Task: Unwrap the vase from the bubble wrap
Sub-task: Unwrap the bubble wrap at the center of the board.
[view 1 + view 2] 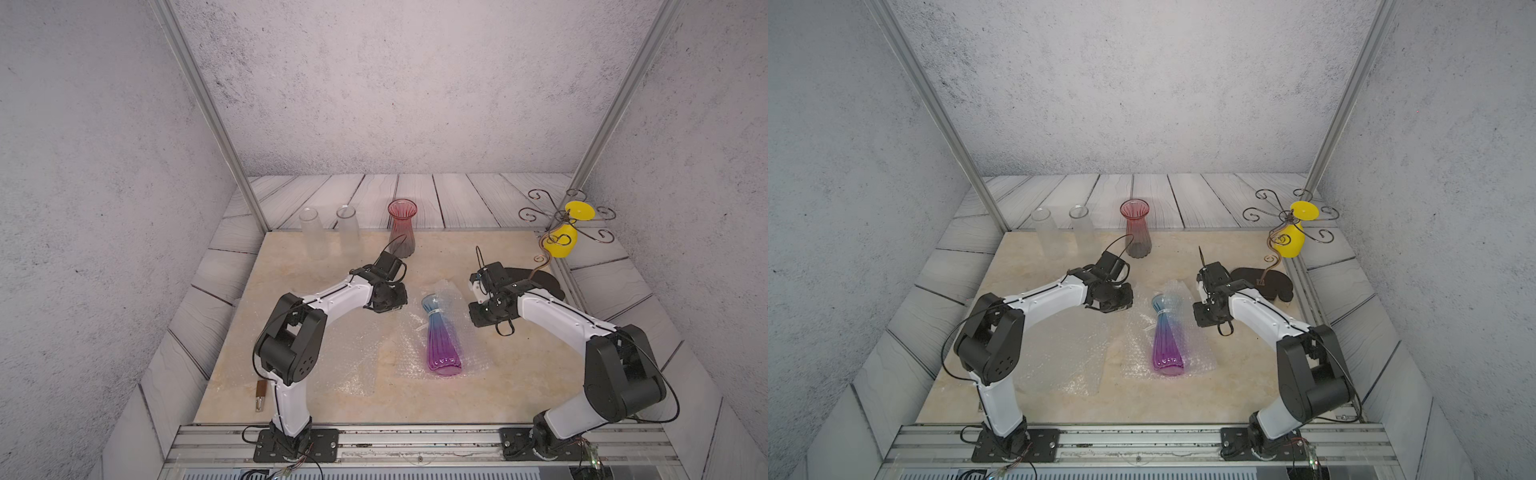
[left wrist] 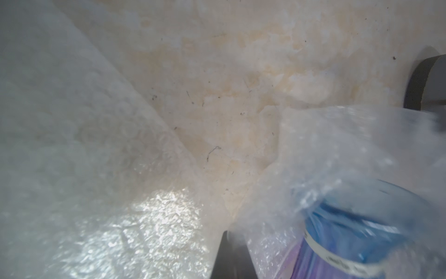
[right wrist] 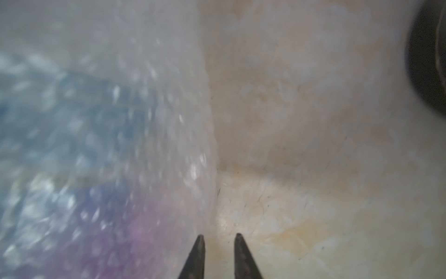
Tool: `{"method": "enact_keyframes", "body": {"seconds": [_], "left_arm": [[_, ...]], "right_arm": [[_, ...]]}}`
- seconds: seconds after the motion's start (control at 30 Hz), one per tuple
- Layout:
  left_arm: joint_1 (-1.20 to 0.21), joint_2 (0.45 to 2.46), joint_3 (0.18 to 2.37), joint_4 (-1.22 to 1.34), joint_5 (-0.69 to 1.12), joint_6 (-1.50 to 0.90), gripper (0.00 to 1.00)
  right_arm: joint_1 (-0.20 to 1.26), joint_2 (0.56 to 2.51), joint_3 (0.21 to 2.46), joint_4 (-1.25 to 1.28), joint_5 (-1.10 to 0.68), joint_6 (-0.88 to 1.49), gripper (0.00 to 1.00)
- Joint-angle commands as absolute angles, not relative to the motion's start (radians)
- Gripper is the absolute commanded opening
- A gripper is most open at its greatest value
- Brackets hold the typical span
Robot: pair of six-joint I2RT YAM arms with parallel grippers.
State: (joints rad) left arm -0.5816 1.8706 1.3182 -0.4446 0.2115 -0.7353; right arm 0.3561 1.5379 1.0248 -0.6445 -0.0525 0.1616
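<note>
A ribbed vase (image 1: 441,336) (image 1: 1167,338), blue at the neck and purple at the base, lies on its side mid-table on crinkled bubble wrap (image 1: 446,293) (image 1: 1177,291). A fold of the wrap still rises along the neck's right side. My left gripper (image 1: 400,308) (image 1: 1126,306) (image 2: 233,235) hangs just left of the neck, shut on an edge of the bubble wrap (image 2: 337,149) that drapes from its tip beside the vase (image 2: 362,229). My right gripper (image 1: 474,321) (image 1: 1200,322) (image 3: 219,238) hovers right of the neck, open and empty. The wrap's edge (image 3: 188,108) lies beside one fingertip (image 3: 199,241), with the vase (image 3: 72,145) blurred behind it.
A second flat sheet (image 1: 345,365) (image 2: 84,145) lies left of the vase. Two upright clear tubes (image 1: 311,232) (image 1: 348,228) and a red vase (image 1: 401,226) stand at the back. A yellow vase (image 1: 563,243) hangs on a wire stand with a dark base (image 1: 540,278) at the right. A small brown-handled tool lies front left.
</note>
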Motion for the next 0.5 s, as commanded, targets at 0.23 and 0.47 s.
{"method": "enact_keyframes", "body": {"seconds": [0.23,0.47], "left_arm": [[-0.561,1.792,1.262,-0.465,0.228,-0.689,0.00],[-0.586,1.754,1.219,-0.453,0.273,-0.687,0.00]], "right_arm": [[0.362,1.427,1.174,-0.803,-0.021,0.123,0.77],[0.532,1.356,1.267,-0.927,0.134,0.086,0.82]]}}
